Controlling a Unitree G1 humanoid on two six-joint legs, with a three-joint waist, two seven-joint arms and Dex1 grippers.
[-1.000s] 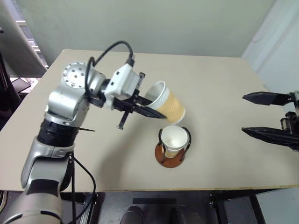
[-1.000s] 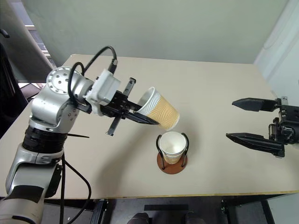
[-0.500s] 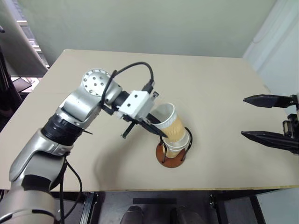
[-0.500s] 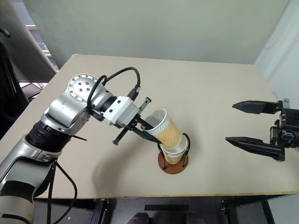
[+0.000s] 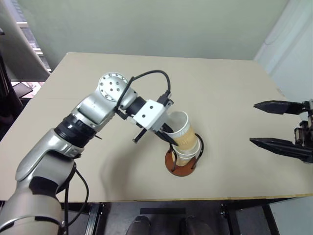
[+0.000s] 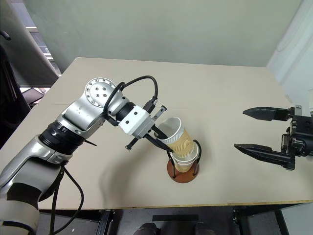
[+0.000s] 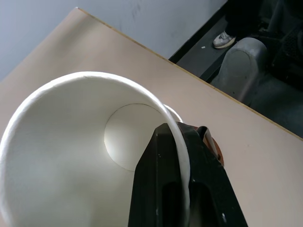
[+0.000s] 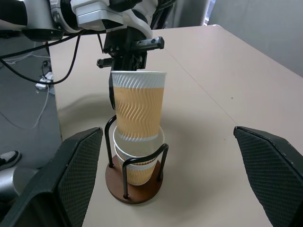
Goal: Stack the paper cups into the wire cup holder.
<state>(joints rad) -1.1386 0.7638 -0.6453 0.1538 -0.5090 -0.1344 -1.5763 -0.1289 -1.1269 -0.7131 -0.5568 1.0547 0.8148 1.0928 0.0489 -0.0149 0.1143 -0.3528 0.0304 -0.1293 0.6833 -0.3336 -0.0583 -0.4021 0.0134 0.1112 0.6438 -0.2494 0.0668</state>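
Note:
Two nested paper cups stand in the wire cup holder (image 5: 177,169) near the table's front edge. A third paper cup (image 5: 182,132), tan-walled and white inside, leans slightly, its bottom set into the lower cups. My left gripper (image 5: 168,138) is shut on this upper cup's rim, one finger (image 7: 165,189) inside it and one outside. The right wrist view shows the upper cup (image 8: 138,106) rising out of the lower cups (image 8: 140,161) between the black wire loops. My right gripper (image 5: 252,122) hangs open at the far right, apart from the holder, with nothing between its fingers (image 8: 80,165).
The beige table (image 5: 234,83) stretches away behind and to both sides of the holder. Its front edge (image 5: 195,199) runs close below the holder's base. A dark rack (image 5: 14,58) stands off the table's left side.
My left gripper has come down and to the right with the cup. The cup was tilted above the holder and now sits partly inside the lower cups, more upright. The right gripper has kept still.

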